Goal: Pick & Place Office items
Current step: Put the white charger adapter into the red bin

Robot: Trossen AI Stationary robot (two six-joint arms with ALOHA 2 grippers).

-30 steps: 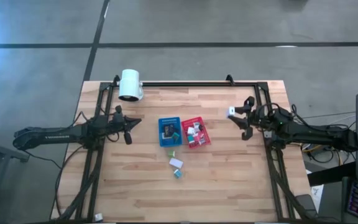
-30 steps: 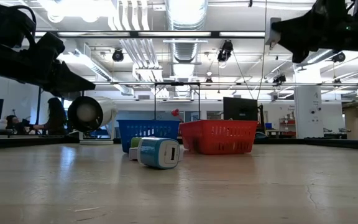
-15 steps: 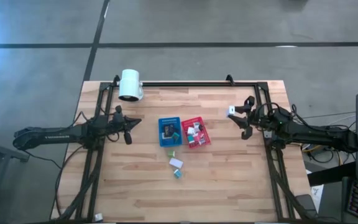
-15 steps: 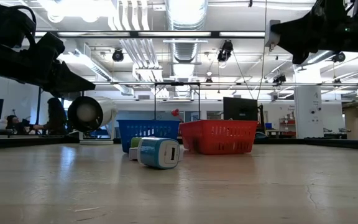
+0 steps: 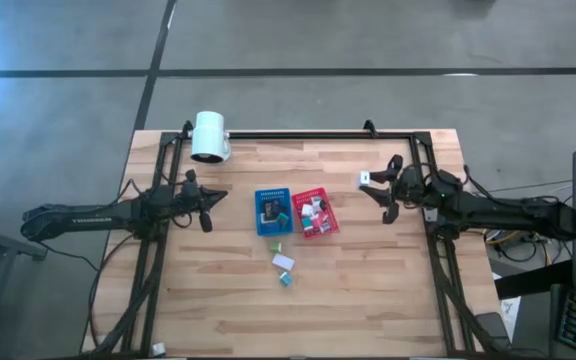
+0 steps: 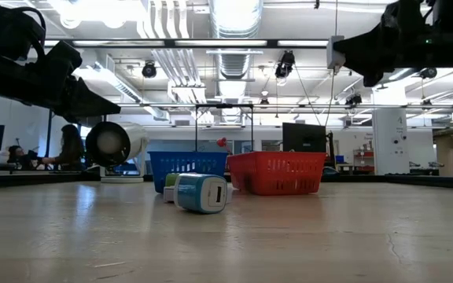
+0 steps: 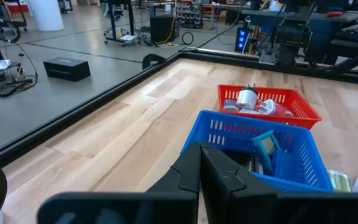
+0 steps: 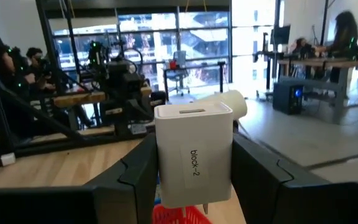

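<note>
- The right gripper (image 5: 372, 189) was clamped on a white block (image 8: 193, 153), held high above the table.
- The red tray (image 5: 315, 213) lay ahead of it and lower.
- The carry step looked under way; next it likely needed travel over a tray, then release.
- The left gripper (image 5: 213, 203) waited with fingers together beside the blue tray (image 5: 271, 212).

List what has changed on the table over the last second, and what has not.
The right tool, shut on a white block, has carried it a little way toward the red tray, staying high above the table. Nothing was taken hold of or let go. The left tool stayed shut and empty beside the blue tray. The trays, the loose items in front of them and the white cylinder have not moved.
</note>
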